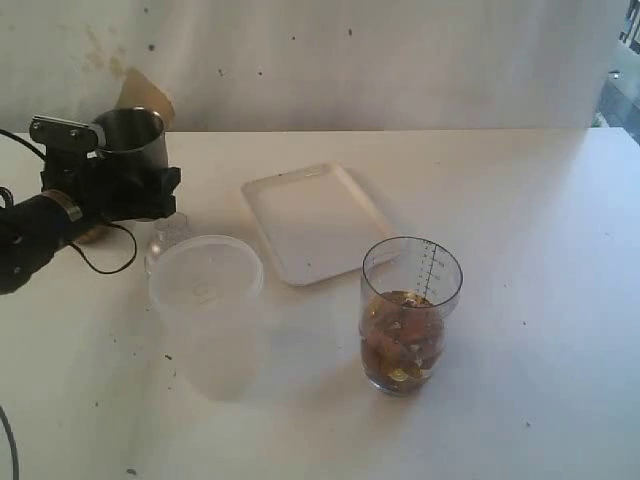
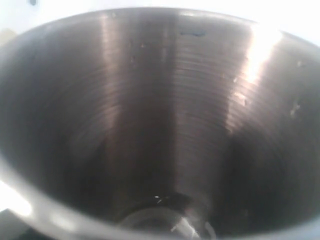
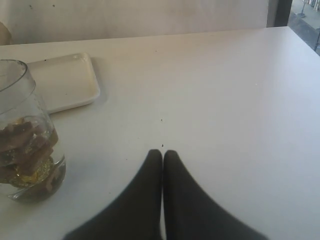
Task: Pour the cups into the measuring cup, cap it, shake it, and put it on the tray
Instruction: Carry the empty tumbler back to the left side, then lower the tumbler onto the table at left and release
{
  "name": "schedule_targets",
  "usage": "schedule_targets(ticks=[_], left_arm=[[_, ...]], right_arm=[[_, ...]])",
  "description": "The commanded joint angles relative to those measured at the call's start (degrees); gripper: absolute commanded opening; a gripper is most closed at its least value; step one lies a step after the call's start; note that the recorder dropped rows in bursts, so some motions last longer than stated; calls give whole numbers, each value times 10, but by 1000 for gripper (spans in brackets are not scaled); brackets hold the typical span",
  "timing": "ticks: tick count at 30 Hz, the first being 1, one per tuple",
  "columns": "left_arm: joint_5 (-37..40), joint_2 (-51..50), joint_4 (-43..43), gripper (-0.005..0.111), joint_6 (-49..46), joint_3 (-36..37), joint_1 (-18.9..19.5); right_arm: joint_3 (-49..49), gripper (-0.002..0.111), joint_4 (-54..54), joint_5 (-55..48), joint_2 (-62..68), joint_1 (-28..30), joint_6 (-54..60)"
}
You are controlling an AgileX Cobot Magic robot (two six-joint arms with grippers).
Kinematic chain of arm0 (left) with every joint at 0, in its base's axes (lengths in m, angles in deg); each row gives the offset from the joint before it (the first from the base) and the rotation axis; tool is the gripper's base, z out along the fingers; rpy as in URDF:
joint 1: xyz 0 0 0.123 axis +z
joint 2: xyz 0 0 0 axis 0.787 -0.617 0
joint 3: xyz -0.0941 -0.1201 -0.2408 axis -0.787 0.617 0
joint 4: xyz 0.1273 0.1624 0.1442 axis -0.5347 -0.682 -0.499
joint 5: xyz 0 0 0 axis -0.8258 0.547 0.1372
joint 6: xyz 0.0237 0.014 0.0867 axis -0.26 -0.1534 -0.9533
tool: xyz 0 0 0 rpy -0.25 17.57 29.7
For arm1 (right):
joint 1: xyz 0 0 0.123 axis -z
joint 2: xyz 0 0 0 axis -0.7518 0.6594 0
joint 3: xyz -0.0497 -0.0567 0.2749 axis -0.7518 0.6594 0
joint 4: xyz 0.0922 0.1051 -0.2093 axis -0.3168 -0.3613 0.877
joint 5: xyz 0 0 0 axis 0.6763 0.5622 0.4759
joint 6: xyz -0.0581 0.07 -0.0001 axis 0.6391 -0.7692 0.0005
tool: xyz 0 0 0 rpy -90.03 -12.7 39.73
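The shiny steel tumbler is at the far left, lifted off the table, with my left gripper shut around its lower part. Its empty brushed inside fills the left wrist view and hides the fingers. The clear measuring cup stands front right of centre, about two thirds full of brown and golden pieces, with no cap on. It also shows beside my right gripper, which is shut on nothing well above bare table. The white tray lies behind the measuring cup. I cannot make out the wooden cup for certain.
A frosted lidded plastic container stands front left of the tray. A small clear object sits just behind it, under the left arm. A tan shape shows behind the steel tumbler. The tray's corner lies beyond the measuring cup.
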Motion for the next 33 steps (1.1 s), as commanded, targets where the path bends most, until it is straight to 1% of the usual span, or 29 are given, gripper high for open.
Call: schedule_targets(ticks=[1,4,6,12,16,17,19,22,26,28,30,33], left_arm=[[-11,-16,10,0,4,-25,0],[-8,-27,0,0,41,-38,0],[4,-39,-24,0,62,-45,0],[23,-46,-83,0,62,-45,0],[23,-46,-88,0,63,-45,0],[25,-46,-69,1,63,-45,0],[23,-46,-52,10,63,-45,0],[-16,-42,-35,27,63,-45,0],[-30,-19,-22,28,57,-45,0],[-17,-12,6,28,36,-45,0],[15,-12,83,28,5,-45,0],[18,-13,89,28,3,-45,0]], right_arm=[[3,0,2,1,-2,3,-1],[3,0,2,1,-2,3,-1],[3,0,2,1,-2,3,-1],[3,0,2,1,-2,3,-1],[3,0,2,1,-2,3,-1],[3,0,2,1,-2,3,-1],[3,0,2,1,-2,3,-1],[3,0,2,1,-2,3,-1],[3,0,2,1,-2,3,-1],[3,0,2,1,-2,3,-1],[3,0,2,1,-2,3,-1],[3,0,2,1,-2,3,-1]])
